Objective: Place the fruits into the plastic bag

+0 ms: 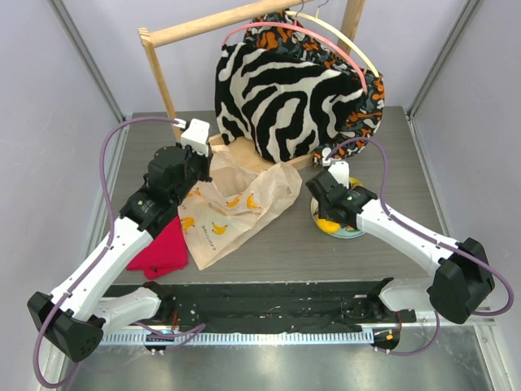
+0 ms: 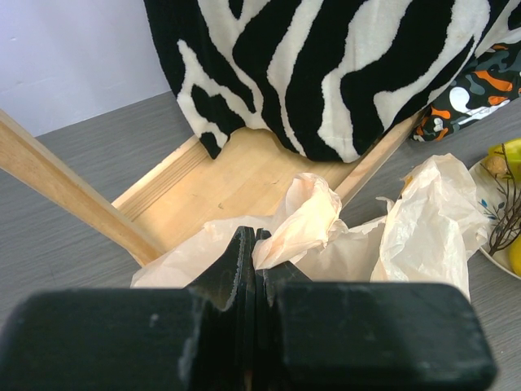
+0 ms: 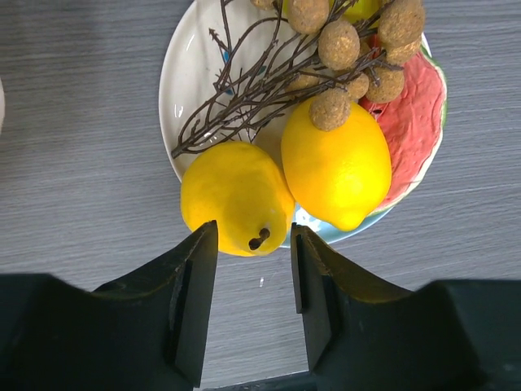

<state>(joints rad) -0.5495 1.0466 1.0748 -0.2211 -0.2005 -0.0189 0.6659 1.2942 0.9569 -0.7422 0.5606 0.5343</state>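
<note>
The plastic bag (image 1: 236, 208), cream with printed bananas, lies crumpled on the table left of centre. My left gripper (image 1: 198, 155) is shut on a bunched fold of the bag (image 2: 305, 216) at its far edge, the fingertips pressed together (image 2: 256, 236). The fruits sit on a white-and-blue plate (image 3: 187, 73) at the right: a yellow pear-shaped fruit (image 3: 232, 195), a lemon (image 3: 338, 167), brownish grapes (image 3: 342, 41) on dark twigs and a red slice (image 3: 411, 122). My right gripper (image 3: 254, 236) is open, its fingertips either side of the pear-shaped fruit's stem end, over the plate (image 1: 352, 232).
A zebra-striped garment (image 1: 277, 98) hangs from a wooden rack (image 1: 163, 77) at the back, and its wooden base (image 2: 236, 179) lies just behind the bag. A red cloth (image 1: 163, 248) lies under the left arm near the front edge.
</note>
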